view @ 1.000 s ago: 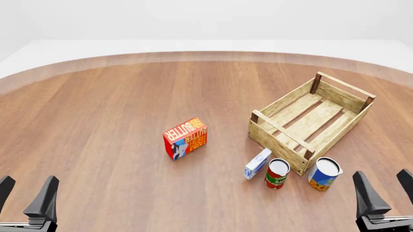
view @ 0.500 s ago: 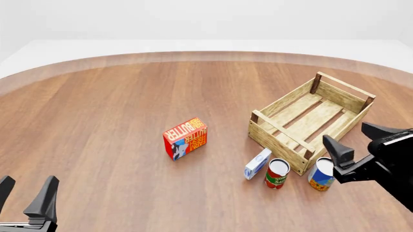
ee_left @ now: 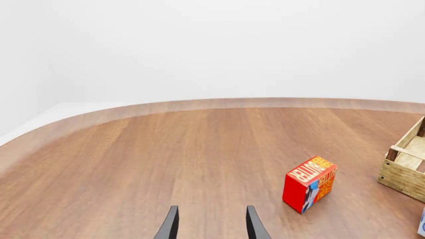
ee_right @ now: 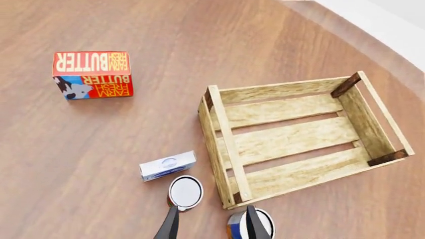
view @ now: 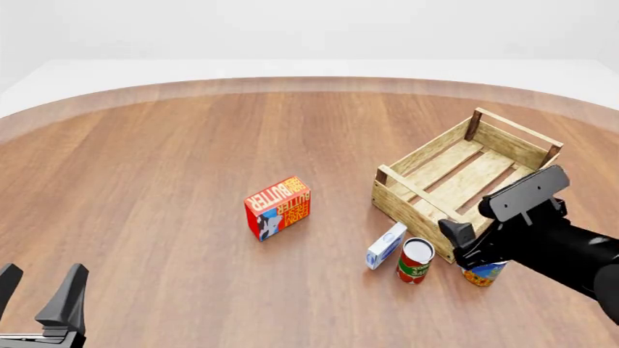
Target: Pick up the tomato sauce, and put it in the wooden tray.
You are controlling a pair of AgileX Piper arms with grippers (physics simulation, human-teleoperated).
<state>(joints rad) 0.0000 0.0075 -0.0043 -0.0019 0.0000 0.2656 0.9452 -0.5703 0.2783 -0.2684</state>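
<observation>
The small red-labelled tomato sauce can (view: 415, 262) with its silver-white top stands upright on the brown wooden table (view: 155, 167), just beside the near corner of the large light-wood slatted tray (view: 464, 181) — outside it. A small blue-and-white box (view: 386, 245) lies close on the can's left; a blue-and-orange can (view: 480, 273) stands on its right, partly hidden by the right arm. The right gripper (ee_right: 209, 226) hovers above the two cans, fingers apart and holding nothing. Farther left sits a red butter box (view: 277, 208). The left gripper (ee_left: 211, 225) — fingers spread, empty — waits well apart near the table's edge.
</observation>
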